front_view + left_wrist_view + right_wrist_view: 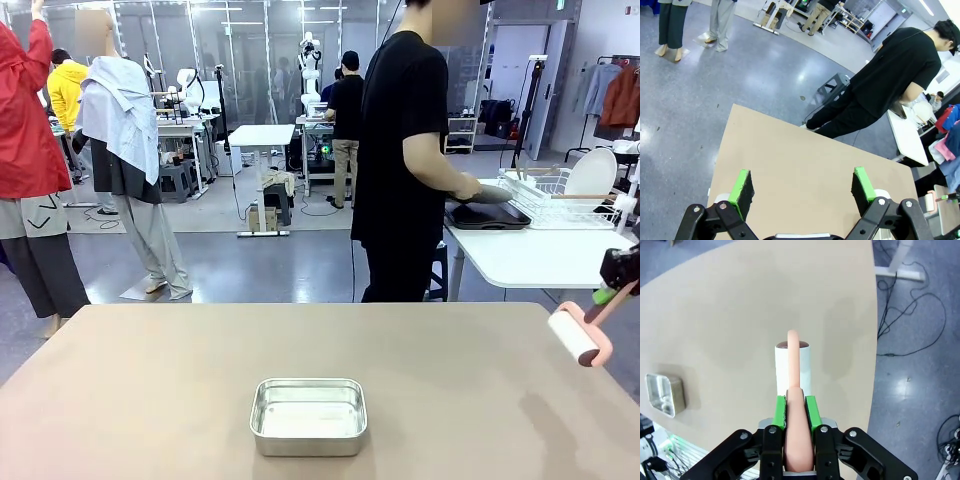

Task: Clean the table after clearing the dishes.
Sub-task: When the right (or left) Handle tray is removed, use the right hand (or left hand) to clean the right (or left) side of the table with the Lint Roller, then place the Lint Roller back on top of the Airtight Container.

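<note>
Your right hand (795, 407) is clamped on the pink handle of a white-barrelled lint roller (792, 370), held in the air above the right part of the wide matte taupe surface (150, 390). That surface lies below and mostly to the roller's left, so the right arm is nearer. The small steel rectangular pan (308, 415) sits mid-surface. Your left hand (802, 192) hangs above the surface with fingers apart, empty.

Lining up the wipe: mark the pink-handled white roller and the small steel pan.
pink-handled white roller (793, 369), right wrist view, on the white roll.
small steel pan (307, 415), front view, on its inner floor.
</note>
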Robot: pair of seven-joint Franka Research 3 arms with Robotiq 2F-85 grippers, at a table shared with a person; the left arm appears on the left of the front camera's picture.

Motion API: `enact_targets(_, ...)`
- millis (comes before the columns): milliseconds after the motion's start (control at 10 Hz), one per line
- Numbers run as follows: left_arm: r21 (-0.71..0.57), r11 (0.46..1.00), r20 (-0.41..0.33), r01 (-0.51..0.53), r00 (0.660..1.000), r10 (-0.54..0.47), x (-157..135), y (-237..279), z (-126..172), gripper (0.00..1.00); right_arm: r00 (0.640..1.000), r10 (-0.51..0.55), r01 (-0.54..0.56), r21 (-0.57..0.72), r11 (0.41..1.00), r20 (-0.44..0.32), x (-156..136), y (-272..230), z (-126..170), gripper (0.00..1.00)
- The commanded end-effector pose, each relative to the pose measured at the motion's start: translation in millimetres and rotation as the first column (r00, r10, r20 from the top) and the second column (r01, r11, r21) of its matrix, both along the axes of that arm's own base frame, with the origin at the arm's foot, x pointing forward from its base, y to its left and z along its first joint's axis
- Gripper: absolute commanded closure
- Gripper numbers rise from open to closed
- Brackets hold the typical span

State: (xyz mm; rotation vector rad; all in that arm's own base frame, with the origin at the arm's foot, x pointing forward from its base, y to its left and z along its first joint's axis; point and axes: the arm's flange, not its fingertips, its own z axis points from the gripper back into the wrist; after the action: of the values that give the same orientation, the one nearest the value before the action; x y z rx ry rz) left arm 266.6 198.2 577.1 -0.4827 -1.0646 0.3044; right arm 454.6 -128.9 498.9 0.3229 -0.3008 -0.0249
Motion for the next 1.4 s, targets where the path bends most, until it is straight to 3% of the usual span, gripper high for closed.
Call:
enact_targets(0,-0.006,1.0,0.006,-0.01,1.0,0.01,0,-1,0,0.0,0.999,0.036,-0.037,-0.045,0.998,-0.011,-24,23,9,0.8)
enact_targets(100,-0.006,1.0,0.006,-0.01,1.0,0.01,0,-1,0,0.0,0.999,0.047,-0.048,-0.086,0.995,-0.013,-25,32,7,0.8)
enact_targets(200,-0.006,1.0,0.006,-0.01,1.0,0.01,0,-1,0,0.0,0.999,0.031,-0.031,-0.017,0.999,0.009,-12,10,14,0.8)
enact_targets(1300,-0.006,1.0,0.006,-0.01,1.0,0.01,0,-1,0,0.0,0.999,0.031,-0.031,-0.017,0.999,0.009,-12,10,14,0.8)
